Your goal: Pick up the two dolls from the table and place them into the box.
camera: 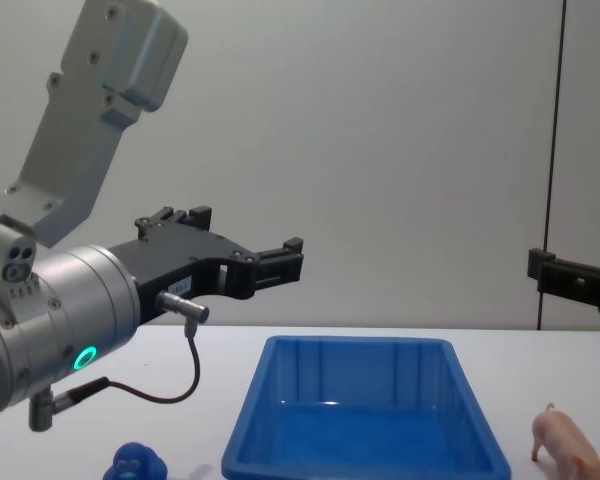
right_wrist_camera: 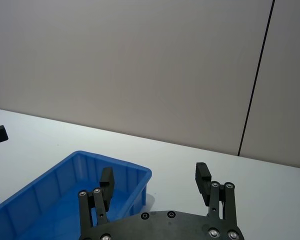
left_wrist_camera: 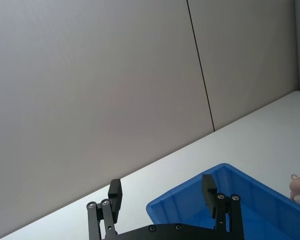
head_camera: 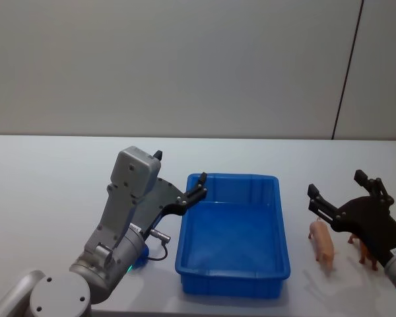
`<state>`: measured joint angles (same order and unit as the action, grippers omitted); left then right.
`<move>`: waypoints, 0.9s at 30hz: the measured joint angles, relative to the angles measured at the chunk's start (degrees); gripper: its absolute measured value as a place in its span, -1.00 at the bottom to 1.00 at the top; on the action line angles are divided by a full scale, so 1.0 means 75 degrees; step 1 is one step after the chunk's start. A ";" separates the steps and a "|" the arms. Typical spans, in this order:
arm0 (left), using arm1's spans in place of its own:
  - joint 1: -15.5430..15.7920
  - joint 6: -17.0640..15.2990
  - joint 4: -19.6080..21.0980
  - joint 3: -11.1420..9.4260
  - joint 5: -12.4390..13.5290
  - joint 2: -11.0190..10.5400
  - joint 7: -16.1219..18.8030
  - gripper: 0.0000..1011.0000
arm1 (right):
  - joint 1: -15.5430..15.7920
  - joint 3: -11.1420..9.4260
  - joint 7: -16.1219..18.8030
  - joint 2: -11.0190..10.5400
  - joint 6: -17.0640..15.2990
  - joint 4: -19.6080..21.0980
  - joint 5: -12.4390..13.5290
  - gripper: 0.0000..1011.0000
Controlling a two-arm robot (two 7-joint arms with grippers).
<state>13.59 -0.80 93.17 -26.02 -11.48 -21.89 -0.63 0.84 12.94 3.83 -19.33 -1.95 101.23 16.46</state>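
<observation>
Right gripper (head_camera: 336, 183), wide open & empty, hangs over small pale-pink toy pig (head_camera: 322, 241), its body lying front-to-back just right of bright blue plastic box (head_camera: 231, 281); left gripper (head_camera: 180, 166), also open & empty, is at opp. side.

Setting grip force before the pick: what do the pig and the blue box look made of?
The pig: likely moulded plastic or rubber, matte pale pink, with smooth shaped legs; hard or soft, I cannot tell. The box: rigid plastic, glossy, judging by the reflections on its floor and thin walls.
</observation>
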 joint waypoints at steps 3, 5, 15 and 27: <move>0.0000 0.0000 0.0000 0.0000 0.0000 0.0000 0.0000 0.98 | 0.0000 0.0000 0.0000 0.0000 0.0000 0.0000 0.0000 0.98; 0.0000 0.0000 0.0000 0.0000 0.0000 0.0000 0.0000 0.98 | 0.0001 0.0000 0.0000 0.0000 0.0000 0.0000 0.0000 0.98; 0.0000 0.0000 0.0000 0.0000 0.0000 0.0000 0.0000 0.98 | 0.0000 0.0000 0.0000 0.0000 0.0000 0.0000 0.0000 0.98; 0.0000 0.0000 0.0000 0.0000 0.0000 0.0000 0.0000 0.98 | -0.0093 -0.0142 0.0082 -0.0074 0.0030 -0.0152 0.0135 0.98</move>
<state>13.59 -0.80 93.17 -26.03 -11.48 -21.89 -0.63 0.14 11.87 4.44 -19.89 -1.72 100.09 17.47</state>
